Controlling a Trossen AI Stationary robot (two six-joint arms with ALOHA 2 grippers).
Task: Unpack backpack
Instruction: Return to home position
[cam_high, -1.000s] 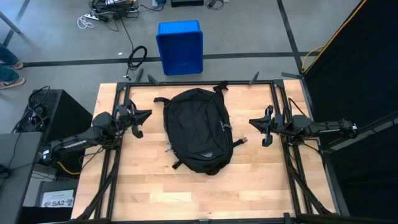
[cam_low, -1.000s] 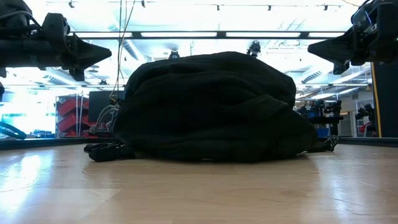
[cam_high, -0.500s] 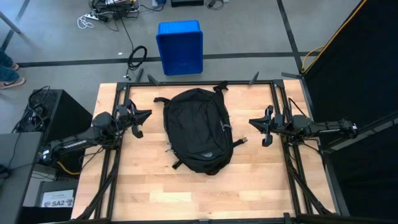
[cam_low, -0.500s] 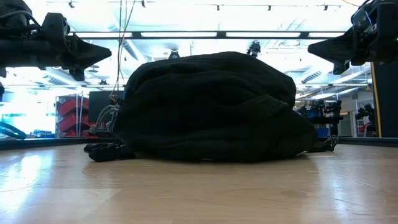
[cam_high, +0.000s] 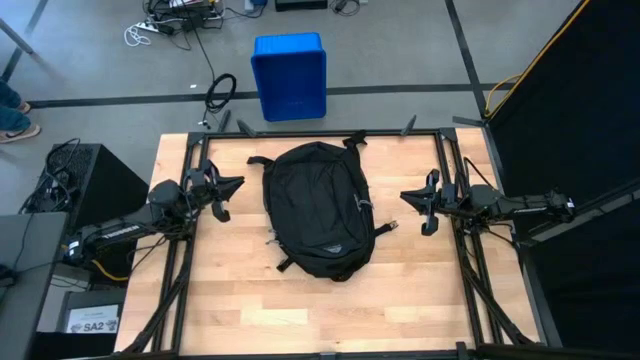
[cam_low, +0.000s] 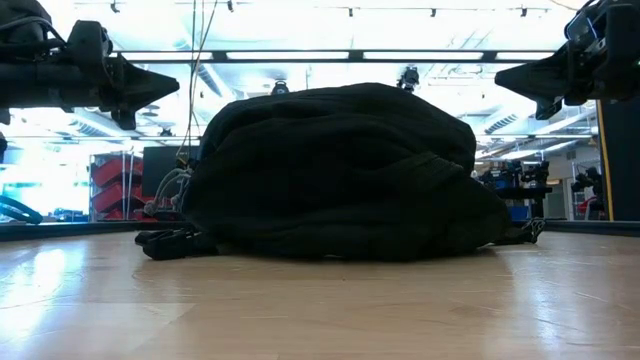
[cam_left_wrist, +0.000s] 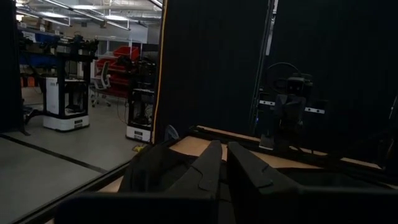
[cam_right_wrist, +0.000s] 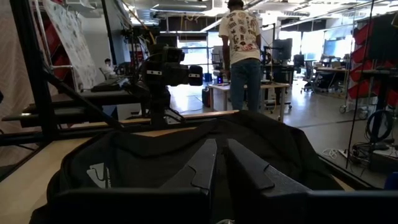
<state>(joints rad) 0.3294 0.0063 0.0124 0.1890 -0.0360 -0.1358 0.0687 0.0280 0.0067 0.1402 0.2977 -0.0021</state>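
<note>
The black backpack (cam_high: 318, 208) lies flat on the wooden table's middle, its top loop toward the far edge and straps trailing at its near left; in the low view the backpack (cam_low: 335, 172) bulges up as a rounded mound. My left gripper (cam_high: 238, 183) hovers shut at the table's left edge, pointing at the backpack with a gap between them. My right gripper (cam_high: 403, 196) hovers shut at the right edge, also facing the backpack and clear of it. Both sit above the tabletop, my left gripper (cam_low: 172, 84) and my right gripper (cam_low: 500, 75) level with the backpack's top.
A blue plastic bin (cam_high: 289, 74) stands on the floor beyond the table's far edge. Black frame rails (cam_high: 190, 250) run along both table sides. A person (cam_right_wrist: 242, 50) stands in the room beyond the left side. Bare wood lies near the front edge.
</note>
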